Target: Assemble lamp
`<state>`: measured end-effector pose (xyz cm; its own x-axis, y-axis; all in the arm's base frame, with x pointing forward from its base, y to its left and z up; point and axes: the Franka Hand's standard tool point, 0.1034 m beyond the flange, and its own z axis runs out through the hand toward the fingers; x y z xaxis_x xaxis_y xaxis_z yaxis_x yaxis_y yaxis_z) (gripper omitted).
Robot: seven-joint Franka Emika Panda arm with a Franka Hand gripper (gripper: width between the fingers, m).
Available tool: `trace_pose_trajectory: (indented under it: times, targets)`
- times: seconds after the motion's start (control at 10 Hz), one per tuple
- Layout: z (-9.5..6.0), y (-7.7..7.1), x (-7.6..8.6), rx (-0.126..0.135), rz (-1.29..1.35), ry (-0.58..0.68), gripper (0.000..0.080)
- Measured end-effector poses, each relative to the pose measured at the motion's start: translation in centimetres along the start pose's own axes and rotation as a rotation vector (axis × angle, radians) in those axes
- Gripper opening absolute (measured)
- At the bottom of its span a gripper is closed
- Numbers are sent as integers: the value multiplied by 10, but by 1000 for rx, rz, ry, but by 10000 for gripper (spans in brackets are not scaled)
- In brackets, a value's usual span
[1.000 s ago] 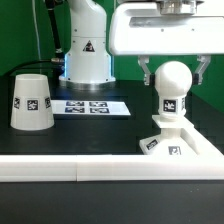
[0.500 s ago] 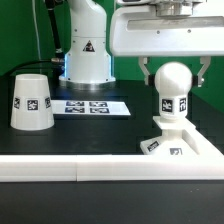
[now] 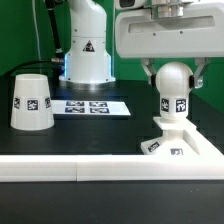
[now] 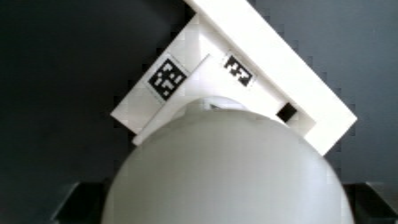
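The white bulb (image 3: 172,85) stands upright with its neck in the stepped square base (image 3: 178,140) at the exterior view's right. My gripper (image 3: 175,72) hangs over it with a finger on each side of the ball top, shut on the bulb. In the wrist view the ball (image 4: 228,165) fills the lower middle of the picture, with the tagged base (image 4: 178,80) beneath it and dark fingers at the two lower corners. The cup-shaped shade (image 3: 31,101) sits mouth down at the exterior view's left, untouched.
The marker board (image 3: 92,106) lies flat between the shade and the base. A long white bar (image 3: 70,168) runs along the front of the black table. The arm's white pedestal (image 3: 87,50) stands at the back.
The gripper body has turned. The bulb has turned with it; a second tag now shows on its neck.
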<state>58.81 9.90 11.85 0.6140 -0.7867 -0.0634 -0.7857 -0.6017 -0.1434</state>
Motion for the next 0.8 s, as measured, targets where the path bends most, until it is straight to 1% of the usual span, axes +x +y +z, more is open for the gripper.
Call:
trace_pose_trajectory:
  times: [0.2,0.3,0.4,0.6,0.7,0.8]
  targets:
    - [1,-2,0,11,186,-15,579]
    - [1,-3,2,18,228,-20,579]
    - [1,-3,2,25,258,-29,579]
    - [2,-3,0,20,194,-24,582]
    - [3,-5,-5,9,137,-11,672]
    - [3,-7,-8,3,46,-1,695]
